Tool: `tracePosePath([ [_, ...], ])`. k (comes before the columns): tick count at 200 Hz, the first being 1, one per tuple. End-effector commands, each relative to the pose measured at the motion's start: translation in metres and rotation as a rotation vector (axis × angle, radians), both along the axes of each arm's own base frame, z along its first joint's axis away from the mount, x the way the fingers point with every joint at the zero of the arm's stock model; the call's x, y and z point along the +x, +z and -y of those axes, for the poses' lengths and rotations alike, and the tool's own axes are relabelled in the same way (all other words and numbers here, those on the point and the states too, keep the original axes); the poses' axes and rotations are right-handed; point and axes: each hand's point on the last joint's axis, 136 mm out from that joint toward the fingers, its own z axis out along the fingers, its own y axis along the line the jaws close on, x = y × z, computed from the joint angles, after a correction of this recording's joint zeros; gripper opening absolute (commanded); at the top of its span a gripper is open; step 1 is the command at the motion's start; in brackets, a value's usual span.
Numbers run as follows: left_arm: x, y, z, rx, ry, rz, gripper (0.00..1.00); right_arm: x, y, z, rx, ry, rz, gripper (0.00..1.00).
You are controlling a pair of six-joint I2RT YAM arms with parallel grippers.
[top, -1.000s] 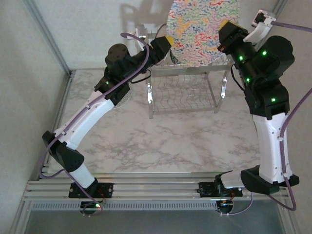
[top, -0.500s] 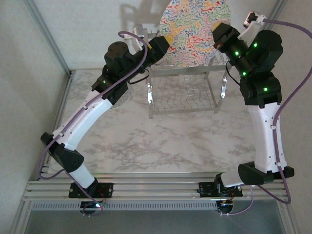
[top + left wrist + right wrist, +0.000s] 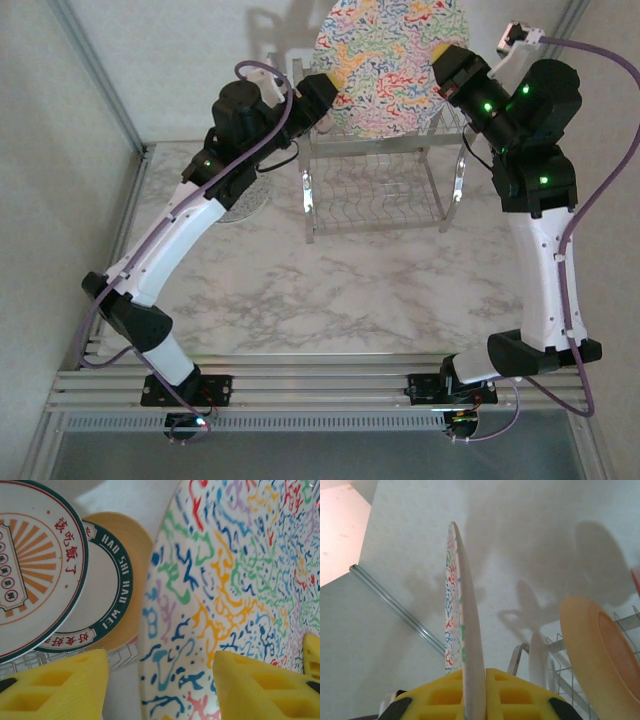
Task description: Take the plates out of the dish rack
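The colourful floral plate (image 3: 385,65) hangs upright above the chrome dish rack (image 3: 375,185). My right gripper (image 3: 445,58) is shut on its right rim, and in the right wrist view its yellow pads (image 3: 517,695) press both faces of the plate's edge (image 3: 470,645). My left gripper (image 3: 335,82) is at the plate's left rim, open. In the left wrist view that rim (image 3: 150,645) lies between the fingers (image 3: 60,685), with a gap on the left side. Behind it stand a sunburst plate (image 3: 30,570), a green-rimmed plate (image 3: 100,595) and a yellow plate (image 3: 132,580).
A grey speckled plate (image 3: 248,205) lies flat on the marble table (image 3: 330,290), left of the rack and under my left arm. In the right wrist view a yellowish plate (image 3: 600,650) and a white plate's edge (image 3: 538,662) stand in the rack wires (image 3: 560,680).
My right gripper has carried the floral plate to the left and a little lower. My left gripper has sunk a little and closed in on the plate's left rim.
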Motion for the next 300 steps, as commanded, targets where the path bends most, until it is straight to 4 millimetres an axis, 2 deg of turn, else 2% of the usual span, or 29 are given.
tracePosePath([
  [1, -0.009, 0.024, 0.005, -0.060, -0.067, 0.047, 0.52, -0.010, 0.029, -0.002, 0.076, 0.064, 0.080, 0.00],
  [23, -0.012, 0.026, 0.005, -0.065, -0.078, 0.049, 0.41, -0.006, 0.024, -0.004, 0.089, 0.086, 0.058, 0.00],
  [60, -0.015, 0.028, 0.010, -0.097, -0.120, 0.053, 0.34, 0.004, 0.014, -0.009, 0.133, 0.148, 0.011, 0.00],
  [93, -0.017, 0.028, 0.015, -0.115, -0.153, 0.049, 0.33, 0.013, 0.003, -0.015, 0.158, 0.198, -0.039, 0.00],
  [153, -0.019, 0.029, 0.016, -0.122, -0.169, 0.047, 0.00, 0.019, -0.004, -0.009, 0.162, 0.198, -0.069, 0.00],
  [184, -0.023, 0.038, 0.013, -0.147, -0.184, 0.062, 0.00, 0.020, -0.007, -0.005, 0.149, 0.188, -0.076, 0.00],
  [193, -0.024, 0.042, 0.010, -0.158, -0.182, 0.073, 0.00, 0.018, -0.005, -0.004, 0.137, 0.182, -0.066, 0.12],
  [213, -0.026, 0.055, -0.002, -0.199, -0.172, 0.098, 0.00, 0.014, -0.005, 0.000, 0.083, 0.150, -0.055, 0.48],
  [228, -0.025, 0.064, -0.014, -0.232, -0.163, 0.114, 0.00, 0.008, -0.007, 0.004, 0.030, 0.114, -0.049, 0.63],
  [251, -0.024, 0.078, -0.040, -0.280, -0.135, 0.136, 0.00, -0.003, -0.008, 0.013, -0.050, 0.050, -0.009, 0.72],
  [270, -0.021, 0.083, -0.065, -0.320, -0.108, 0.145, 0.00, -0.014, -0.010, 0.015, -0.109, 0.018, 0.028, 0.74],
  [300, -0.017, 0.084, -0.110, -0.374, -0.034, 0.158, 0.00, -0.032, -0.017, -0.002, -0.276, 0.010, 0.101, 0.74],
])
